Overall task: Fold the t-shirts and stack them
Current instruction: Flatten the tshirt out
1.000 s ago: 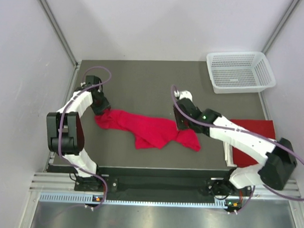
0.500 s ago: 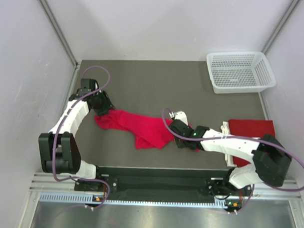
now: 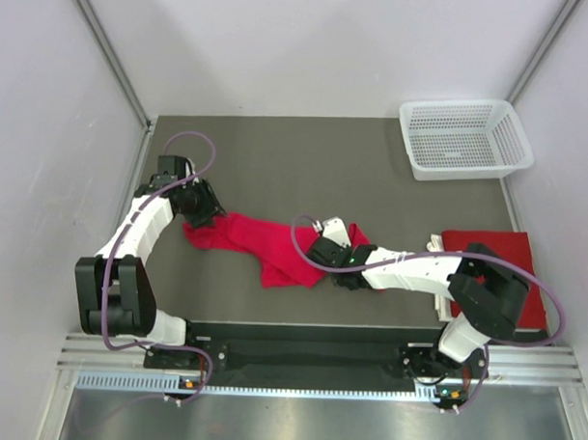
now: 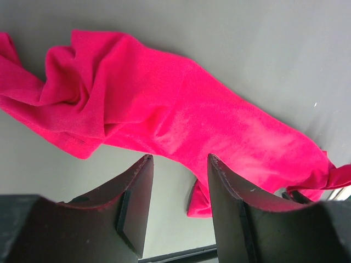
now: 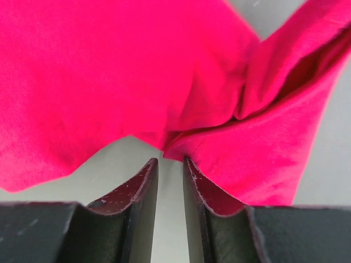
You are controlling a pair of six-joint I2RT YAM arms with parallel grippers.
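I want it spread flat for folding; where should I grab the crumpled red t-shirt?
Pinch the t-shirt at its bunched left end, straight down from above: the cloth heaps into raised folds there, while its middle lies flat on the table.
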